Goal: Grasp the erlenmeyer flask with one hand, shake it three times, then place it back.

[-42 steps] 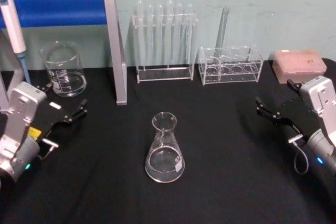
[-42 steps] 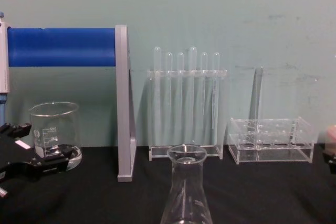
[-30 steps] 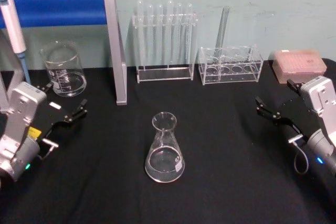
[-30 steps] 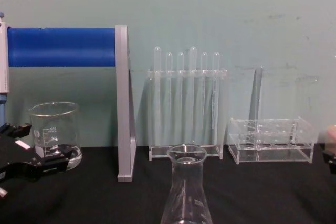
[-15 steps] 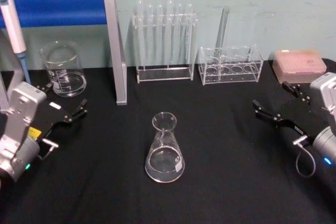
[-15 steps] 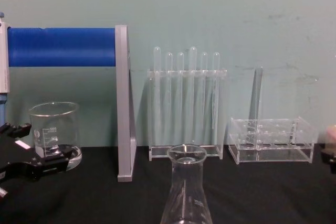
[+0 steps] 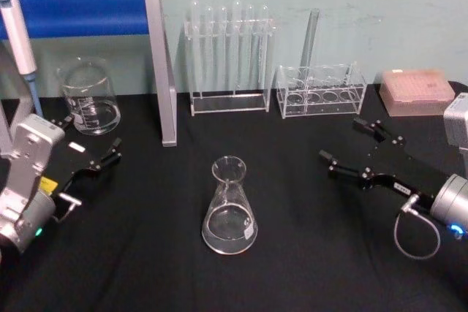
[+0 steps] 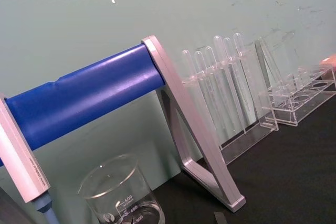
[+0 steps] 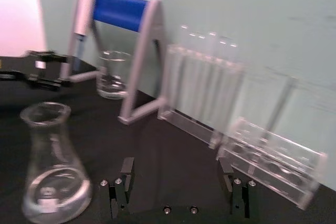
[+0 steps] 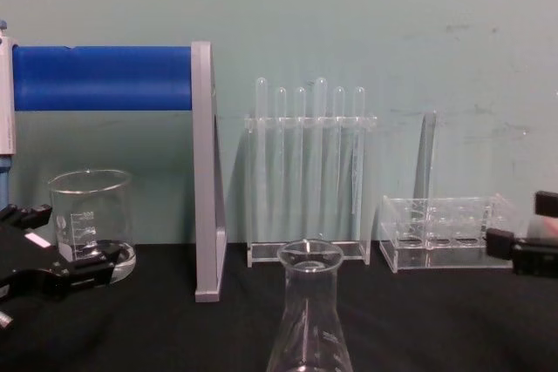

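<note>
The clear erlenmeyer flask [image 7: 229, 208] stands upright on the black table, centre front; its neck and rim rise at the bottom of the chest view [image 10: 309, 313]. My right gripper [image 7: 344, 141] is open, right of the flask and well apart from it, fingers pointing toward it. In the right wrist view the flask [image 9: 51, 167] stands off to one side of the open gripper [image 9: 178, 179], nothing between the fingers [image 9: 124, 181]. My left gripper [image 7: 91, 138] rests open at the table's left, near the beaker, holding nothing.
A glass beaker [image 7: 89, 97] stands back left under a blue-barred pipette stand [image 7: 88, 9]. A test tube rack [image 7: 228, 56], a low clear rack [image 7: 320, 90] with one tube, and a pink tip box [image 7: 415, 90] line the back edge.
My right gripper has reached left and forward across the table toward the flask, staying open. The flask and the left arm have not moved.
</note>
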You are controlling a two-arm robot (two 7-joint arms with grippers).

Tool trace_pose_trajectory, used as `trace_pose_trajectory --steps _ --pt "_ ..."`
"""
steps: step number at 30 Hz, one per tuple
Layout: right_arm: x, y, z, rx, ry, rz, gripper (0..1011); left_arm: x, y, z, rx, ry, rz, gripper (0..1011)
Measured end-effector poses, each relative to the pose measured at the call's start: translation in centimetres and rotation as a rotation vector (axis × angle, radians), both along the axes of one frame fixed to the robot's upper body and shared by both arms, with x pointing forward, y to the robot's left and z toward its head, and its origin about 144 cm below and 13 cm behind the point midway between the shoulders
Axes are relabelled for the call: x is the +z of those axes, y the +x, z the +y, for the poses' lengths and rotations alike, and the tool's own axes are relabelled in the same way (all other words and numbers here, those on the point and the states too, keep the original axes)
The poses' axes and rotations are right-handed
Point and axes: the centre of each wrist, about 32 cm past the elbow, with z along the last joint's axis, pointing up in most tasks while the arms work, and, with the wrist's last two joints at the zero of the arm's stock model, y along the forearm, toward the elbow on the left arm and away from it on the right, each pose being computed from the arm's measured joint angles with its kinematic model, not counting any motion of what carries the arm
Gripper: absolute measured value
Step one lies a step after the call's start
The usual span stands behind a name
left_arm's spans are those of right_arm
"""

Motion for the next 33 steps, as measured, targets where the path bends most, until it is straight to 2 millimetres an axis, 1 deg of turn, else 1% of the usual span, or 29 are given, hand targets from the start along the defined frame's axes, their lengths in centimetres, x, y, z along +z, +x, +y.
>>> trace_pose_trajectory --steps 10,14,19,26,33 --pt "0.2 -0.4 0.7 0.201 0.036 0.045 1000 0.0 0.0 0.0 0.0 0.0 0.0 1001" --pt "0.1 -0.4 1.0 0.249 0.04 0.057 1000 0.0 0.0 0.0 0.0 0.0 0.0 1001" --pt "-0.5 0.1 1.7 0.332 0.056 0.085 1000 0.0 0.0 0.0 0.0 0.0 0.0 1001" --pt "-1.0 0.9 2.6 0.383 0.064 0.104 1000 0.0 0.0 0.0 0.0 0.0 0.0 1001" --pt "-1.4 1.8 4.0 0.418 0.069 0.116 1000 0.0 0.0 0.0 0.0 0.0 0.0 1001"
